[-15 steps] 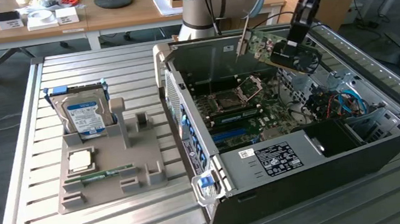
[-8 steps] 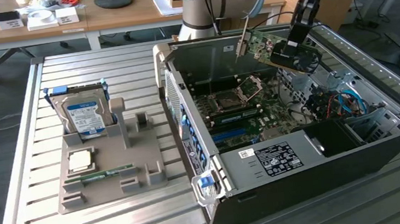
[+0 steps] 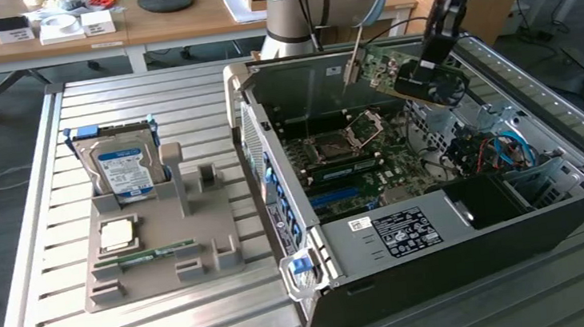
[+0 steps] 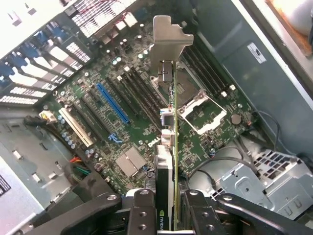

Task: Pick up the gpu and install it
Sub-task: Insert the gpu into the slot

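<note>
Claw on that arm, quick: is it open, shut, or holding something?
Claw: closed on the gpu, holding it over the open computer case.

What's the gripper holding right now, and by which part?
The gripper holds the gpu, clamped across its faces at the end opposite its silver bracket.

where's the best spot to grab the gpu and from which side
Grip the gpu at the end away from its silver bracket, jaws across the two flat faces, coming in end-on. It is a thin board, so this leaves the bracket and long edges free; the gripper holds it so.
</note>
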Robot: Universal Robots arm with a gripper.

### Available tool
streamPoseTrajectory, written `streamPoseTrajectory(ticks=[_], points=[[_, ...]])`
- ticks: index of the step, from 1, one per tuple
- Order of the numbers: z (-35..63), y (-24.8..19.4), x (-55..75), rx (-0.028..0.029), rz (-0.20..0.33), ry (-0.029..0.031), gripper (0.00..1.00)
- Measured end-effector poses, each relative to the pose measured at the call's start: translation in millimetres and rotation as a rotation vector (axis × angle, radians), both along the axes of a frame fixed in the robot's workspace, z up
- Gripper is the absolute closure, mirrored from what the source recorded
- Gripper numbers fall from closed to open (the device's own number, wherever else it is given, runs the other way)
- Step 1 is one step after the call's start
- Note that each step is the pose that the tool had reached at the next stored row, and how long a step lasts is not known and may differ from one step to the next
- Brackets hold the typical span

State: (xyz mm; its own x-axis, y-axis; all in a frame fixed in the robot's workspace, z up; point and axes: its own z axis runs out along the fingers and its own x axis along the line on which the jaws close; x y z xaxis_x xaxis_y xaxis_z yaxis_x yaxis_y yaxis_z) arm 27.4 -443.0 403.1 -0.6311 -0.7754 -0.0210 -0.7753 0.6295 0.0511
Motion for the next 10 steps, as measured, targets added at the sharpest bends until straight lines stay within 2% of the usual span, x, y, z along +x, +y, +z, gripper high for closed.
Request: streamPoseTrajectory(ticks=[10], points=[[-2.4, 0.2, 0.0, -0.0002, 0.16, 0.0001, 0.73]])
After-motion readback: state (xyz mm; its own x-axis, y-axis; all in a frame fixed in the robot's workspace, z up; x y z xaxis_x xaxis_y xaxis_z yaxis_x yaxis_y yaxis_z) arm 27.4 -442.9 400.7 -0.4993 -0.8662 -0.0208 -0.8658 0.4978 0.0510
